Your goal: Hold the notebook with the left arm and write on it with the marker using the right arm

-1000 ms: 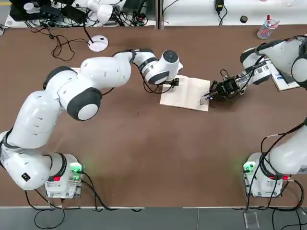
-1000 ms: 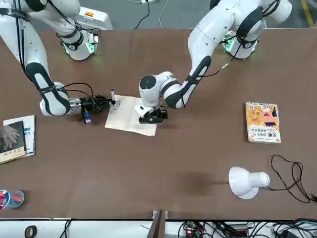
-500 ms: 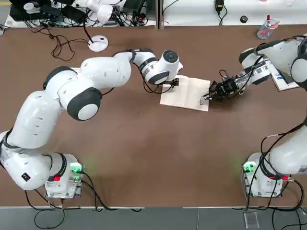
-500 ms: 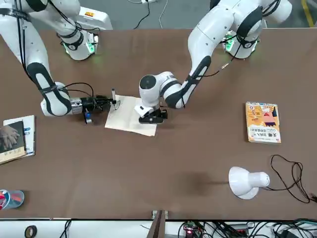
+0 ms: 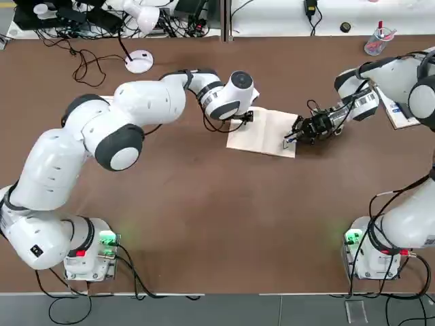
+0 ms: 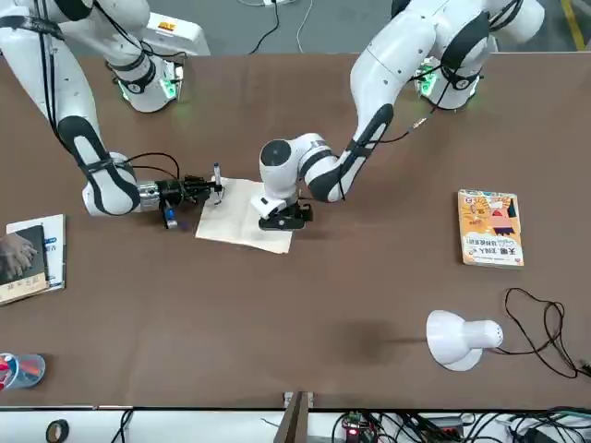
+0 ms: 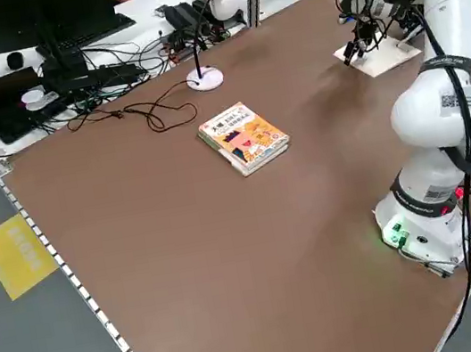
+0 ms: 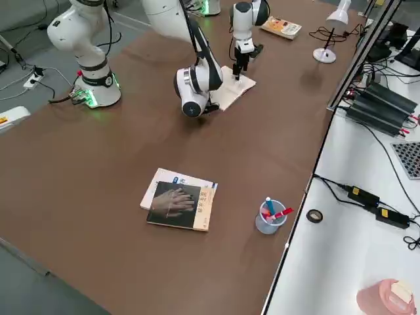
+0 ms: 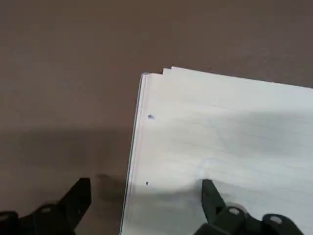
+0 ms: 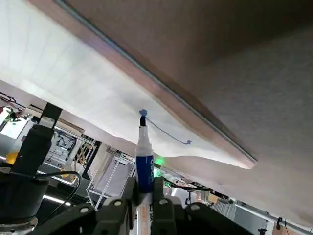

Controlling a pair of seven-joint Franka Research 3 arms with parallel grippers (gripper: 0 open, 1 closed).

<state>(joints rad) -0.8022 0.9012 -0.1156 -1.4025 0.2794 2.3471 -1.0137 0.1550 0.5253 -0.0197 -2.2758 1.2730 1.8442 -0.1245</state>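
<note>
The cream-white notebook [image 5: 264,132] lies open on the brown table, also in the front view [image 6: 238,218]. My left gripper [image 5: 246,117] is down on its corner nearest the left arm. In the left wrist view the left gripper [image 9: 144,198] is open and straddles the page edge [image 9: 139,127], one finger [image 9: 213,197] on the paper and the other on the table. My right gripper [image 5: 298,133] is at the opposite edge, shut on the marker [image 10: 144,156]. The marker's blue tip touches the page at the end of a short blue line [image 10: 166,132].
An orange-yellow illustrated book [image 6: 489,228] lies on the left arm's side, with a white desk lamp [image 6: 459,338] and its cable beyond it. A dark-covered book [image 6: 28,259] and a cup of pens [image 8: 269,217] are out past the right arm.
The right gripper has shifted the marker a little across the notebook's edge, and its forearm has swung slightly toward the left arm. The left gripper and the notebook have stayed put.
</note>
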